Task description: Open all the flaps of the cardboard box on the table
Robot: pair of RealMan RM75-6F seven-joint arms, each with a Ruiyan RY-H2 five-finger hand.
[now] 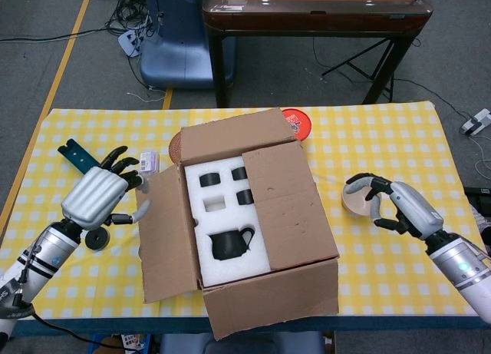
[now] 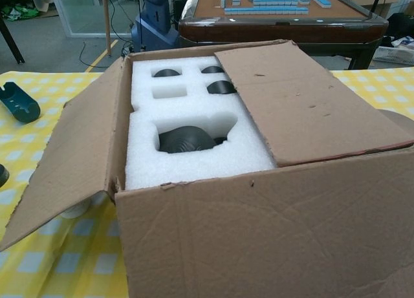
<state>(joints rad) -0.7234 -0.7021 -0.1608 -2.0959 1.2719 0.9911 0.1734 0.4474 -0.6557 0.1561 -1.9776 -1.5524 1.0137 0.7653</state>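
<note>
From the head view, your cardboard box (image 1: 257, 239) sits mid-table on the yellow checked cloth (image 1: 383, 131). Its left flap (image 1: 165, 235) is folded well outward and down, so the white foam insert (image 1: 219, 216) and the dark teapot (image 1: 230, 244) in its cutout are exposed. Your left hand (image 1: 96, 196) hovers just beside that flap, fingers spread and gripping nothing. The right flap (image 1: 288, 204) lies flat over the box, so that one is left to lift. Your right hand (image 1: 395, 208) is well apart from it, near the small bowl (image 1: 359, 199), fingers loosely curled, holding nothing

The chest view shows neither hand, but it tells you what the overhead angle can't: the open flap (image 2: 71, 175) slopes down toward the table, while the closed flap (image 2: 304, 104) rests snug on the foam (image 2: 194, 162)
</note>
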